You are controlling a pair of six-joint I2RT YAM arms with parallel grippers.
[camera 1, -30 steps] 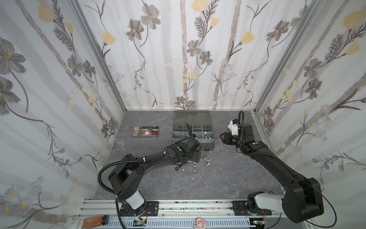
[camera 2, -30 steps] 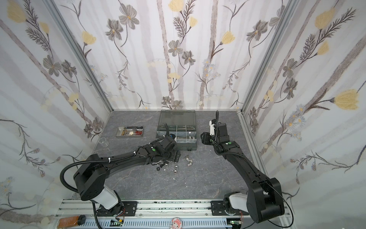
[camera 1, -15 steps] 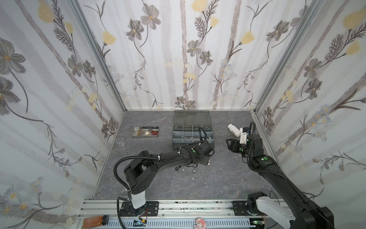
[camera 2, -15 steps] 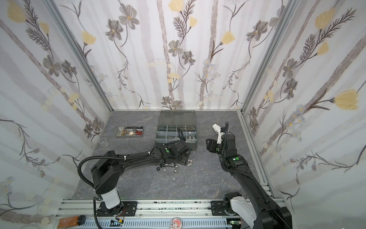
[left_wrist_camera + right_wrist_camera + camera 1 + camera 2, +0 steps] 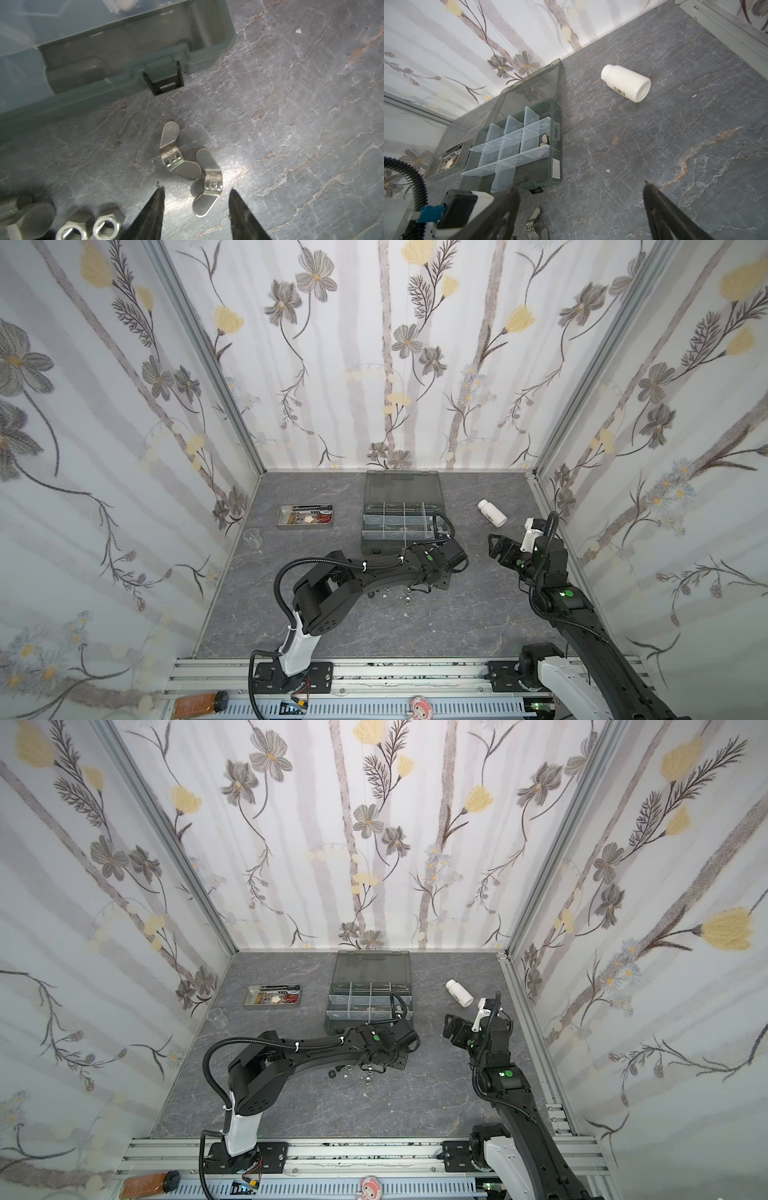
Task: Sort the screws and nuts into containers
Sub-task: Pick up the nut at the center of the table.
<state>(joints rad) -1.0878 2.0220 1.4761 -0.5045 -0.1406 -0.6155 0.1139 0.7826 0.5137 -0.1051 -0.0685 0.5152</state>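
Left gripper (image 5: 196, 196) is hanging low over the tabletop (image 5: 291, 124), its jaws standing part-open on either side of a silver wing nut (image 5: 214, 182) and gripping nothing. The nut is lying flat just in front of the organizer box (image 5: 124, 62), on its latch side, one ear touching a second wing nut (image 5: 172, 151). Silver hex nuts (image 5: 106, 225) and a hex-head screw (image 5: 29, 218) are lying farther along the same front wall. Small, hard and smooth, the wing nut is probably light but slippery. Pinching across its thick hub rather than the thin ears looks safest, though its neighbour may get dragged. Right gripper (image 5: 579, 193) is hovering wide open and empty beside the box, above the bare tabletop.
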